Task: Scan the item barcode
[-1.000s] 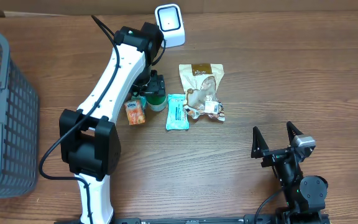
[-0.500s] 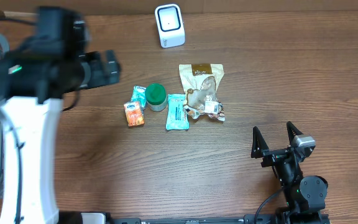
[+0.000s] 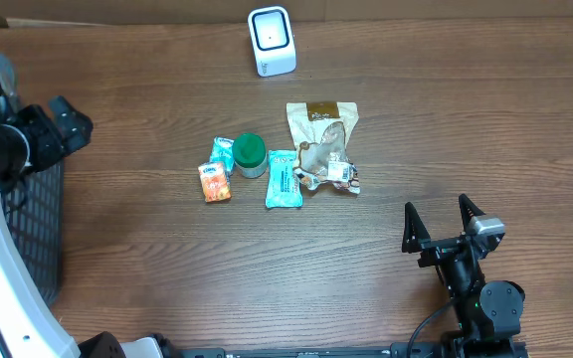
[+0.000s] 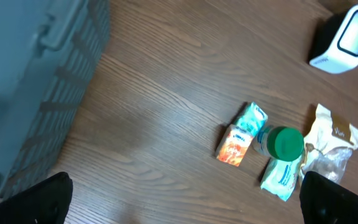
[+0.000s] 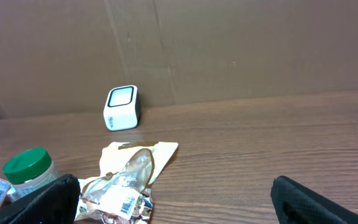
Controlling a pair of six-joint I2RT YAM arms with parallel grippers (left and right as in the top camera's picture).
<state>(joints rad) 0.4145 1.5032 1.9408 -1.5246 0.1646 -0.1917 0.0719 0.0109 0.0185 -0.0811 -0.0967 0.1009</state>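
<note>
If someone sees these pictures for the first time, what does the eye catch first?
First, the small cluster of groceries in the middle of the table: a green-lidded jar, an orange packet, a teal packet and a clear snack bag. Next, the white scanner standing alone at the far edge, and the grey basket on the left.

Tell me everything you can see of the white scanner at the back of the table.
The white scanner is a small boxy unit with rounded corners, seemingly glossy plastic, darker on its side. Its face carries a pale window with a dark outline. It stands upright on the wooden table near the far edge, just before the cardboard wall. Only the table touches it; the nearest item, the snack pouch, lies apart from it. No cable shows.
</note>
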